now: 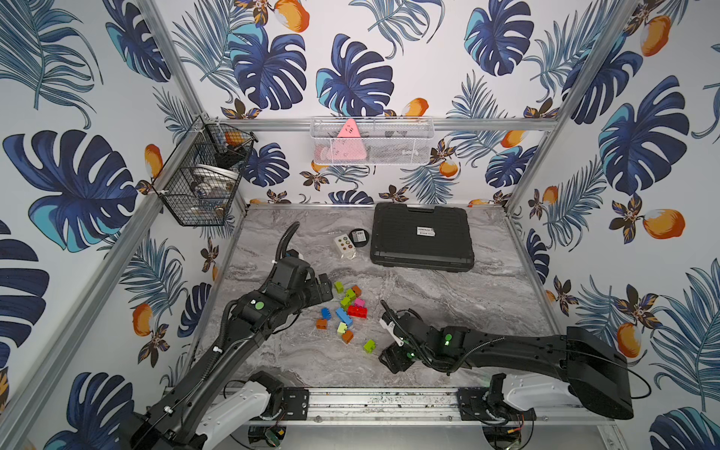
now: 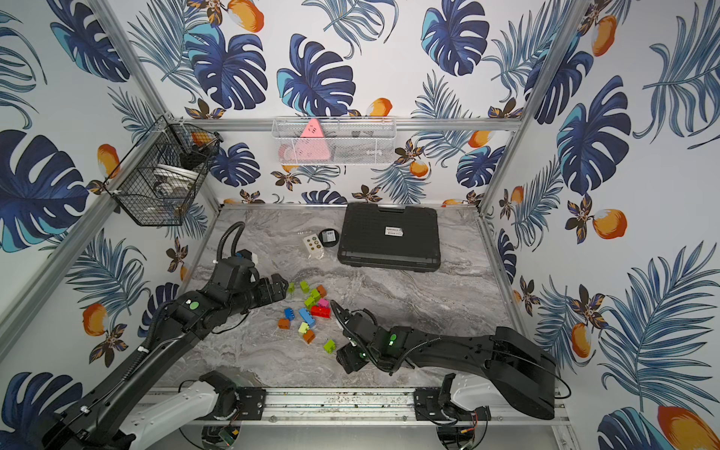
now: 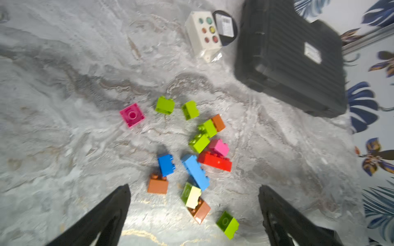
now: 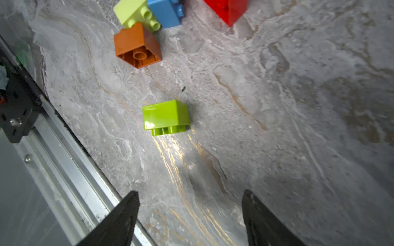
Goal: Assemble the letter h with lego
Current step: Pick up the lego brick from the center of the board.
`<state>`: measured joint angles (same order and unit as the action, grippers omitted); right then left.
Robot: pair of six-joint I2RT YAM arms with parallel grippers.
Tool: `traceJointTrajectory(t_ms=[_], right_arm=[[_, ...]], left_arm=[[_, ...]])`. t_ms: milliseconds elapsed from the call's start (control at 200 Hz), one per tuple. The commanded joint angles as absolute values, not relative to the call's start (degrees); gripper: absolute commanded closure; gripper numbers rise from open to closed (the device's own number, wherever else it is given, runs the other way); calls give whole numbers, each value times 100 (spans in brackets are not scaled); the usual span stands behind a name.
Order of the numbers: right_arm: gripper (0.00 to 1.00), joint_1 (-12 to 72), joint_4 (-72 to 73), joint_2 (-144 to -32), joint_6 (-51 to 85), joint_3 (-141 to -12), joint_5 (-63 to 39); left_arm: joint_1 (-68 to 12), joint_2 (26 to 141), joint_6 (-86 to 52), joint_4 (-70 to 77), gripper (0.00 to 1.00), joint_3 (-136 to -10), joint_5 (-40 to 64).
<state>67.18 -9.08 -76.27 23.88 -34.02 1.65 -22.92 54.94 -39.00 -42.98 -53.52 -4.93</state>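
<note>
- Leaf-print walls (image 1: 389, 58) round a grey marble-look tabletop (image 1: 467, 311). A black case (image 1: 422, 237) sits at the back, w/ a white box (image 3: 203, 34) w/ coloured dots near it.
- We see the lego (image 1: 345, 307) as a loose heap mid-table, incl. the long red brick (image 3: 215, 161). No h shape yet.
- One lime brick (image 4: 165, 116) lies apart from the heap, toward the front rail (image 4: 64, 170), tipped on its side.
- Key relation: in the right wrist view it's dead ahead of the right gripper (image 4: 189, 192), roughly centred on the gap and not touching. Its studs point back toward the jaws.
- It's a squarish brick w/ no real long axis. We judge its flat sides sit approx. square to the fingers.
- Right jaws are apart w/ nothing btwn them.
- Left gripper (image 3: 194, 187) is spread wide and empty, facing the heap.
- The right arm is clearly nearer the lone brick, the left nearer the heap.
</note>
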Motion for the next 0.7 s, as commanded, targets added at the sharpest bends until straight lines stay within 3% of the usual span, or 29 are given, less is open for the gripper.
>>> traceJointTrajectory(t_ms=[0,235,420,510,695], right_arm=[[23,7023,477,-7790,1961,-3111,915],[24,7256,3324,-8414,1063,-2119,1255],[40,7284,5143,-9464,827,-1860,1504],[43,7279,6300,-9837,809,-1588,1686],[46,7308,6584,-10240,742,-1650,1545]], left_arm=[[-2285,5478,-3702,-5155,1,-5449,-773],[-2276,5341,-3674,-4864,1,-5251,-416],[-2268,5387,-3752,-4627,1,-5042,-39],[-2271,5444,-3757,-4524,1,-4943,185],[-2270,5607,-3779,-4338,1,-4714,562]])
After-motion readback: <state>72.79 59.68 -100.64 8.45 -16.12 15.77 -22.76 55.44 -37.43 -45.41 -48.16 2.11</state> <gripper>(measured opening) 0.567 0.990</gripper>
